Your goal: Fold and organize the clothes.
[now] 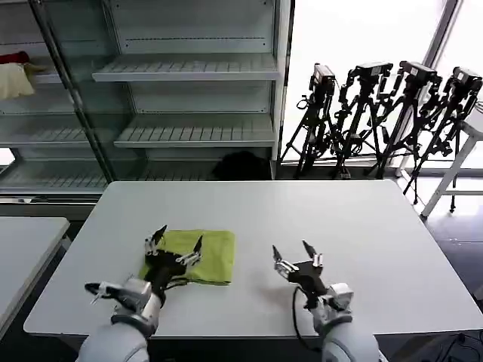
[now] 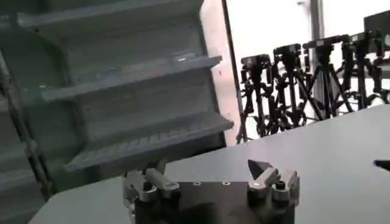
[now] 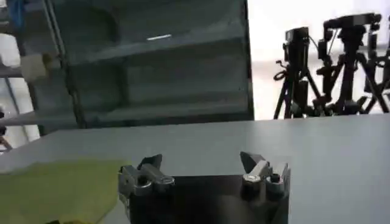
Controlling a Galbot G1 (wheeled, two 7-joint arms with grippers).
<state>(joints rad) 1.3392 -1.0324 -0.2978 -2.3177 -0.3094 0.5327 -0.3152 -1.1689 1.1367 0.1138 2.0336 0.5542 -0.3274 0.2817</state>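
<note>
My left gripper [image 1: 178,243], jaws spread, hovers over the folded lime-green T-shirt [image 1: 205,255]; my right gripper [image 1: 294,253], also spread, hovers beside it above the bare white table [image 1: 362,226].

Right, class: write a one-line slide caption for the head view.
Folded lime-green T-shirt on white table, open left gripper above it, open right gripper alongside.
</note>
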